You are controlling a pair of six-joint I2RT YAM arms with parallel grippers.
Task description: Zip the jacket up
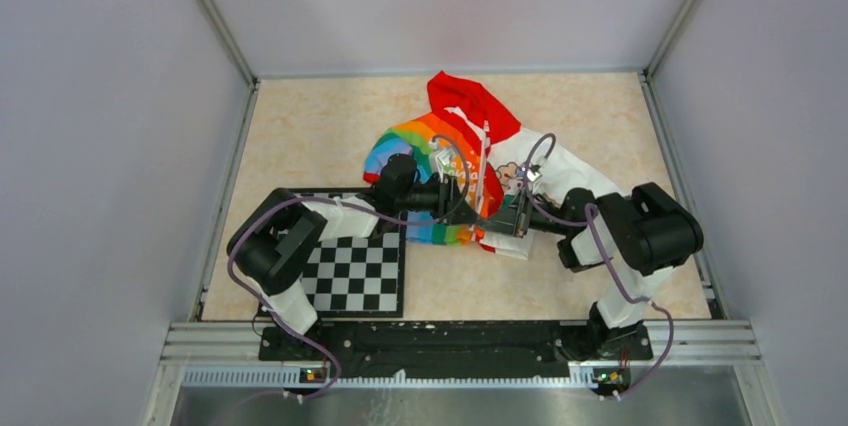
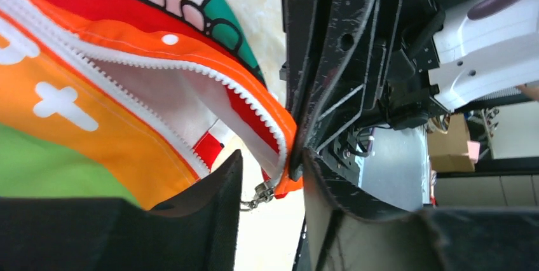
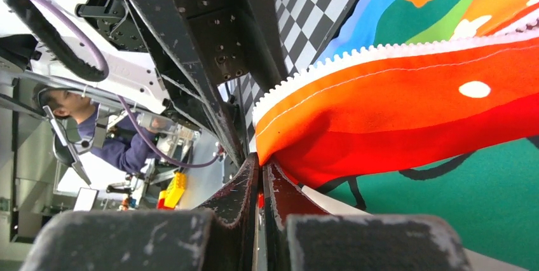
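- Top view: a beige table (image 1: 330,116) stands inside grey walls (image 1: 120,96), with a checkerboard (image 1: 360,271) at seven o'clock. The jacket (image 1: 470,111) lies mid-table, its hood toward twelve o'clock. The left gripper (image 1: 468,198) and right gripper (image 1: 497,218) meet at its six-o'clock hem.
- Left wrist view: the fingers stand partly apart, straddling the orange hem corner. Two separate rows of zipper teeth (image 2: 127,70) run toward ten o'clock.
- Right wrist view: the fingers are pressed together on the red-orange hem corner, and the fabric spreads toward three o'clock. A person (image 3: 82,118) sits at nine o'clock.
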